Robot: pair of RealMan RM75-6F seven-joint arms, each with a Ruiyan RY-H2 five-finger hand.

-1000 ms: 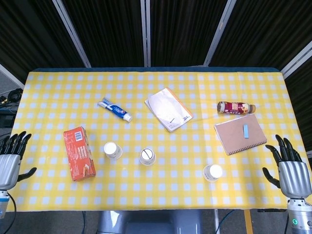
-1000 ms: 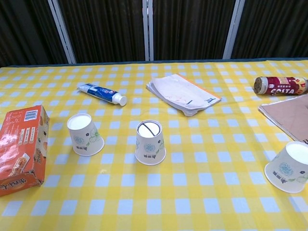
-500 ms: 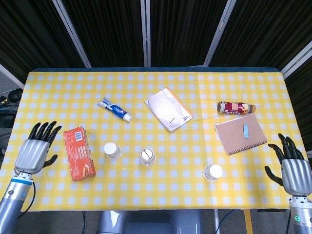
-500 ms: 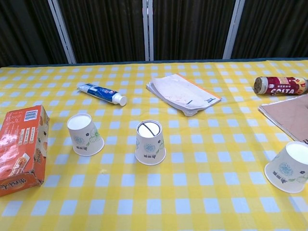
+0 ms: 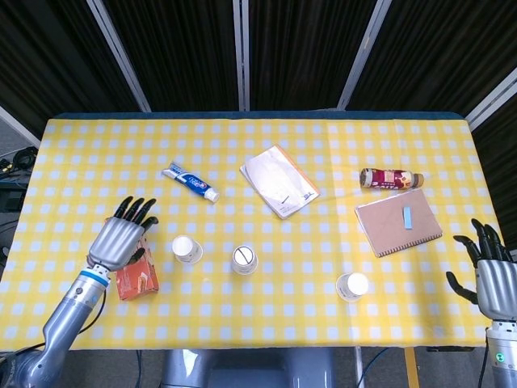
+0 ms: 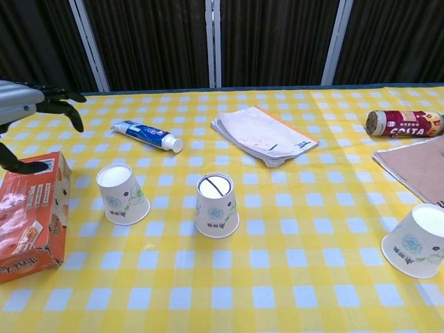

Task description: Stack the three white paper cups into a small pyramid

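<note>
Three white paper cups stand upside down on the yellow checked table (image 5: 323, 323). The left cup (image 5: 187, 249) (image 6: 122, 194) and the middle cup (image 5: 244, 259) (image 6: 216, 205) are close together; the third cup (image 5: 352, 285) (image 6: 416, 240) stands apart at the right. My left hand (image 5: 123, 236) (image 6: 24, 111) hovers open over the orange box (image 5: 137, 275) (image 6: 28, 211), left of the left cup, fingers spread and holding nothing. Open and empty, my right hand (image 5: 492, 277) stays off the table's right edge, far from the right cup.
A toothpaste tube (image 5: 191, 183) (image 6: 147, 134) lies behind the left cup. A white booklet (image 5: 279, 181) (image 6: 263, 136) sits mid-table. At the right are a lying bottle (image 5: 391, 179) (image 6: 404, 123) and a brown notebook (image 5: 397, 221) (image 6: 416, 170).
My left hand has swept in from the table's left edge to above the orange box and now shows in the chest view. My right hand has drifted slightly right and down. The cups have not moved.
</note>
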